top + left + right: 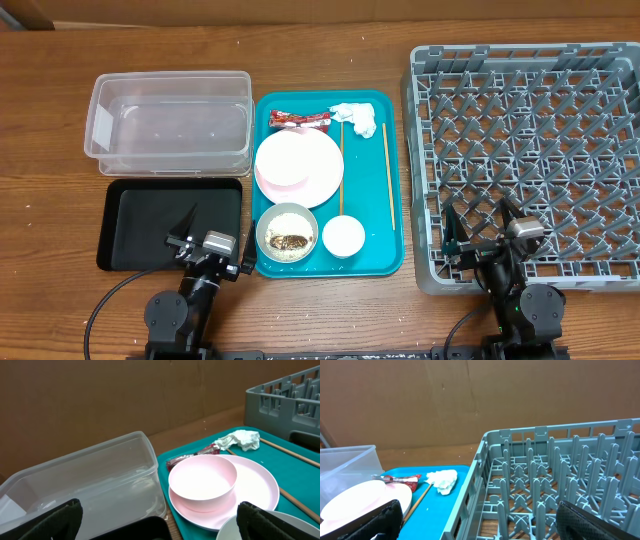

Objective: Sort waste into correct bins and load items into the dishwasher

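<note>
Both arms sit folded low at the near table edge, wrists level, fingers pointing away from the bases.

Left gripper (212, 238): the jaws are spread wide and hold nothing; in the wrist view the fingertips (50, 522) sit at the two lower corners. They hover over the near right corner of the black tray (130, 215), which extends to their left. Just right of the jaws stands the bowl (262, 232), holding rice and a brown scrap (289, 241); the cup (343, 236) stands beside it, further right. Ahead and to the right lies a pink bowl on a pink plate. Straight ahead, past the black tray, is the tub (100, 125). Farthest, ahead and right, lie the wrapper (300, 121) and tissue (357, 117), touching end to end.

Right gripper (478, 228): the jaws are likewise spread wide and hold nothing. They hover over the near left corner of the rack (530, 130), whose pegs fill the space ahead and to the right. To their left lies the teal tray (395, 250), carrying all dishes and waste. One chopstick (386, 175) lies ahead-left, near the tray's right rim; the other (341, 170) lies further left, against the plate.
</note>
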